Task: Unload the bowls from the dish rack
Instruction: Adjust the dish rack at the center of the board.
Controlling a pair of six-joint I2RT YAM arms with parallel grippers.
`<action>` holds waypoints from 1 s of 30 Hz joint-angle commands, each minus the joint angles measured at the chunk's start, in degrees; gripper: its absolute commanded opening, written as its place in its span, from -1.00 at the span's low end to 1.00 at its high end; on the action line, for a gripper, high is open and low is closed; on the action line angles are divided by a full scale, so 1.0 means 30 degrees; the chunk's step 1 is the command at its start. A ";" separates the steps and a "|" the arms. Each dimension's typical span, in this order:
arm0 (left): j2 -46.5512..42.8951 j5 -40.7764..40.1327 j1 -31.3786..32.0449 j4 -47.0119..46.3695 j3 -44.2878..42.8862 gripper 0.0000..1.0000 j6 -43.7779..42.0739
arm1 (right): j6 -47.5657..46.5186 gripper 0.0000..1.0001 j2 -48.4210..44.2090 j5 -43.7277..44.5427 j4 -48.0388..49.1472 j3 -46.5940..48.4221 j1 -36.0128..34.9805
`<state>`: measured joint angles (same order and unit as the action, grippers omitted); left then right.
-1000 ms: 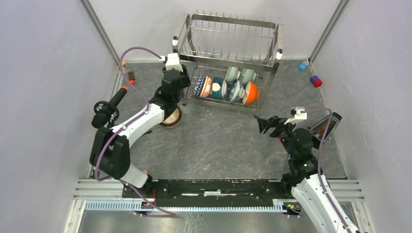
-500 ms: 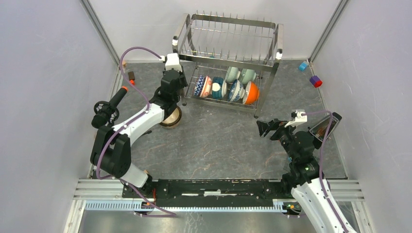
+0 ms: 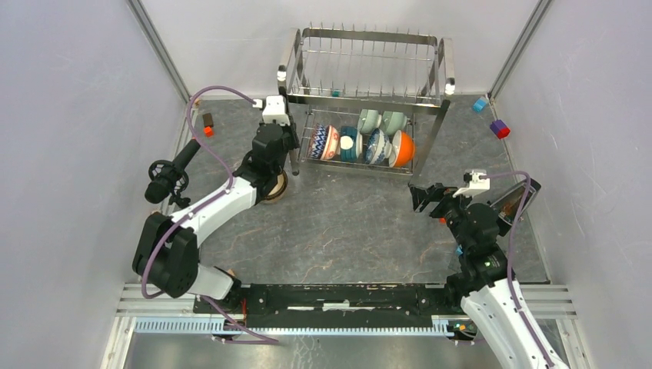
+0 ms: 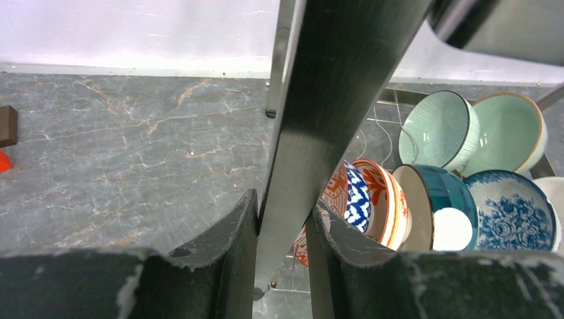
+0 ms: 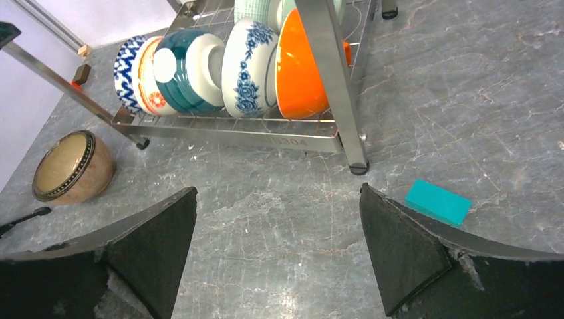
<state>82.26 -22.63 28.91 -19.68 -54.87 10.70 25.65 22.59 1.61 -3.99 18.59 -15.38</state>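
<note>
Clamping the dish rack (image 3: pixel 367 98) upright, left pincer (image 4: pixel 282 222), rack shifted slightly since before

A blurred steel post of the dish rack (image 4: pixel 312 100) runs up the middle of your left wrist view and covers much of the red-and-blue patterned bowl (image 4: pixel 356 193) behind it. At that view's right edge a pale sliver (image 4: pixel 553 206) is cropped, too little to name. Its left edge cuts a brown block (image 4: pixel 5 125) and an orange piece (image 4: pixel 3 161). From above, your left arm (image 3: pixel 231 192) hides most of the brown bowl (image 3: pixel 278 187) on the table. In your right wrist view, the top edge crops the pale green bowl (image 5: pixel 256 10) and the rack's upper tier.
</note>
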 commanded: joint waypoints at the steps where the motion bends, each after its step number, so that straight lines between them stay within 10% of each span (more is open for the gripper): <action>1: -0.1442 0.1142 0.1919 -0.0644 0.0483 -0.95 0.2321 | -0.0719 0.95 0.0562 0.0664 0.0206 0.1344 -0.0073; 17: -0.5399 -0.0672 0.4596 0.1180 0.3777 -0.93 0.4405 | -0.0731 0.96 0.1907 -0.2097 -0.0686 0.1846 -0.0074; 25: -0.8060 0.0637 0.4603 0.4032 0.4208 0.28 0.5068 | -0.0281 0.96 0.3438 -0.3810 -0.1641 0.2925 -0.0088; 30: -1.0311 0.0850 0.4610 0.6247 0.4833 0.59 0.5813 | -0.1284 0.96 0.3730 -0.5157 -0.1295 0.3354 -0.0109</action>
<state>56.01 -21.76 42.59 -6.55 -41.60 23.31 24.27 33.36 -9.04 -9.91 25.34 -15.38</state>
